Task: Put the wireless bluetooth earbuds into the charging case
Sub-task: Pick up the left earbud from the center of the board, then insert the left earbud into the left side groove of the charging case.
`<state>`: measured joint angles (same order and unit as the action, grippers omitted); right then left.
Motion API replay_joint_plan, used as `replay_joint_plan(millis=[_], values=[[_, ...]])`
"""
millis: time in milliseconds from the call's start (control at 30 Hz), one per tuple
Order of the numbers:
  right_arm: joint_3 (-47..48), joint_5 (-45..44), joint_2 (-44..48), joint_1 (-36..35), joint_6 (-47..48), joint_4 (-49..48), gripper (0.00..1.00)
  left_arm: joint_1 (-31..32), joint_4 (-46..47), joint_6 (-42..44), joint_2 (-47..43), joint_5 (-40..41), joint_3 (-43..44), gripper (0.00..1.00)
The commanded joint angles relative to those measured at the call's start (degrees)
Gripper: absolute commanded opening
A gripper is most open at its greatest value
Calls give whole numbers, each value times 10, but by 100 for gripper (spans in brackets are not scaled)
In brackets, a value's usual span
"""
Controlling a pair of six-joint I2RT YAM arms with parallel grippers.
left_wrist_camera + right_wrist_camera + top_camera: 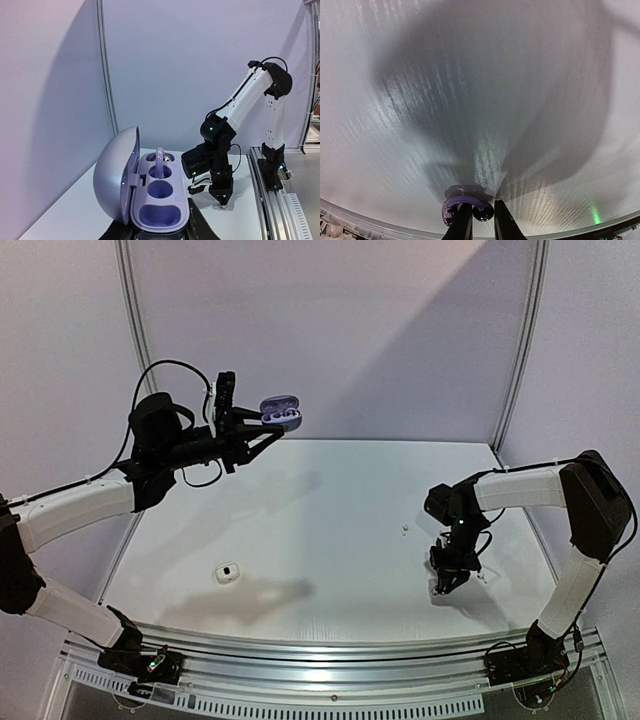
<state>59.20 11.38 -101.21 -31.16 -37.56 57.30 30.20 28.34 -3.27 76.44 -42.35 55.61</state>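
A flat white table top [330, 530] takes the middle; smooth pale lilac-grey wall panels [330, 330] stand behind and beside it, joined by thin vertical silver metal strips [134, 310]; a ribbed aluminium rail [330, 652] runs along the near edge; a large diagonal shadow crosses the back panel.

The earbud [460, 202] sits half hidden behind the right gripper [482, 209] (frame-cropped below).
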Motion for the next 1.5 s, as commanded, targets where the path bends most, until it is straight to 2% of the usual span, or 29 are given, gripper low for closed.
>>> replay_joint_plan(millis=[0,100,200,400,533,733,900,1067,1167,1333,1467], values=[[-7,18,-15,-4,-15,-34,14,-7,0,4,-2,6,-1,0],[-6,18,-22,-6,-17,-37,9,-8,0,5,-4,8,-1,0],[4,5,-18,-7,-15,-24,0,-8,-1,6,-5,8,-2,0],[72,-56,14,-7,3,28,0,-8,1,7,-3,11,-2,0],[159,-107,40,-17,18,57,0,-8,2,11,-3,18,-3,0],[377,-205,64,-90,82,38,0,-8,14,5,0,37,0,0],[514,-277,56,-170,155,-62,0,0,22,27,8,63,3,0],[532,-274,61,-224,218,-238,0,8,49,59,23,105,0,0],[549,-287,54,-246,253,-292,0,13,62,61,27,105,6,0],[582,-301,21,-288,289,-352,0,25,58,76,35,115,13,0],[634,-328,-29,-305,333,-335,0,32,46,97,41,153,24,0]])
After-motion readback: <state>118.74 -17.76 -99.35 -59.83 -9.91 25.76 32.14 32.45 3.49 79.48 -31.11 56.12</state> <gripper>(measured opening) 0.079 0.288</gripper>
